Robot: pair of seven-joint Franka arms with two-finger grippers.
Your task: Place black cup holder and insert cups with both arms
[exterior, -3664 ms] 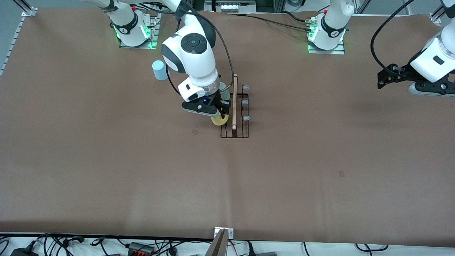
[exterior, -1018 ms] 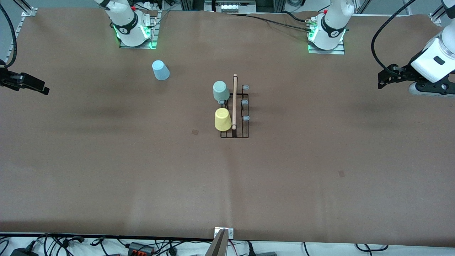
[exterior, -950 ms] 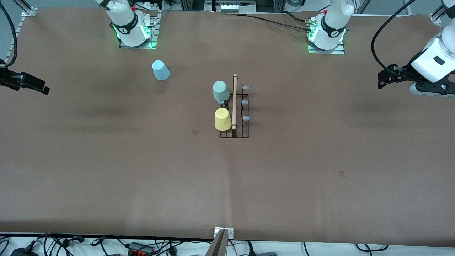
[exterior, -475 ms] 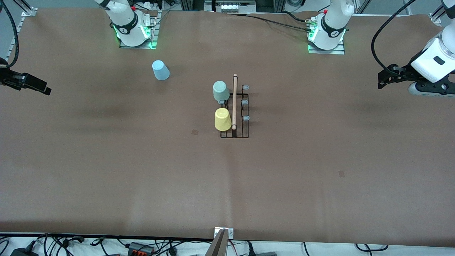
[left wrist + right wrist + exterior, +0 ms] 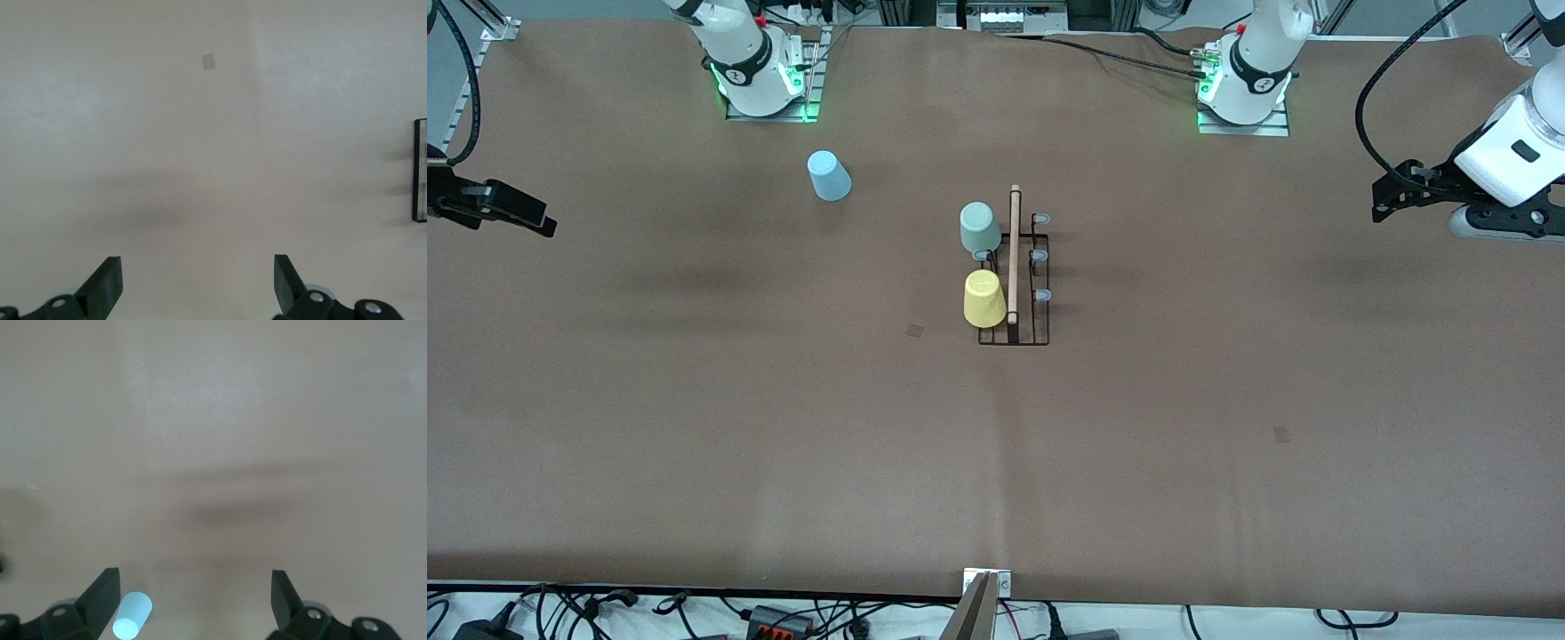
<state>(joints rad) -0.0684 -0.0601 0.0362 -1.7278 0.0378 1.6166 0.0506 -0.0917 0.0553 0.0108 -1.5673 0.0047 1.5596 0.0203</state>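
Observation:
The black cup holder (image 5: pixel 1040 333) stands at the table's middle, its wooden rod handle (image 5: pixel 1014 253) on top. A pale green cup (image 5: pixel 979 228) and a yellow cup (image 5: pixel 984 299) sit upside down on pegs on its side toward the right arm. Several blue-tipped pegs (image 5: pixel 1041 256) are bare. A light blue cup (image 5: pixel 829 175) stands on the table near the right arm's base; it also shows in the right wrist view (image 5: pixel 132 615). My right gripper (image 5: pixel 529 218) is open and empty at the right arm's end of the table. My left gripper (image 5: pixel 1383 191) is open and empty at the left arm's end.
The brown table mat (image 5: pixel 783 427) stretches wide around the holder. The arm bases (image 5: pixel 760 71) stand along the edge farthest from the front camera. Cables (image 5: pixel 605 609) lie off the nearest edge. A corner of the holder (image 5: pixel 420 170) shows in the left wrist view.
My right arm let go of the yellow cup on the holder and drew back to its end of the table. In the last second it has barely shifted. The left arm has not moved.

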